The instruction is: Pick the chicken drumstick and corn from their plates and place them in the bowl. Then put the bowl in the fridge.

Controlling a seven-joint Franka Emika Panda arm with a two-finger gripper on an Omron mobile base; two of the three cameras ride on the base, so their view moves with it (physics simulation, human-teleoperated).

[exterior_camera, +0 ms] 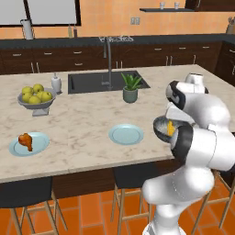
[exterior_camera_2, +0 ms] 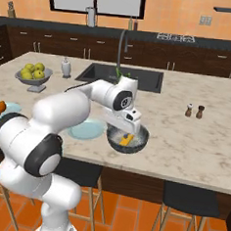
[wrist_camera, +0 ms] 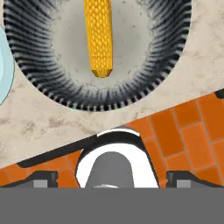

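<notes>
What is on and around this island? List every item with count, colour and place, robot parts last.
corn: one, yellow-orange, lying in the bowl
bowl: one, dark grey, ribbed inside, near the island's front edge
chicken drumstick: one, orange-brown, on the far-left plate
plates: two, pale blue, front of island; the one beside the bowl is bare
fruit bowl: one, grey, holding yellow-green apples
potted plant: one, green, by the sink
sink: one, dark, with tall faucet
shakers: two, right side of counter
stools: dark, under the island
claw: one, dark tips, open above the bowl
</notes>
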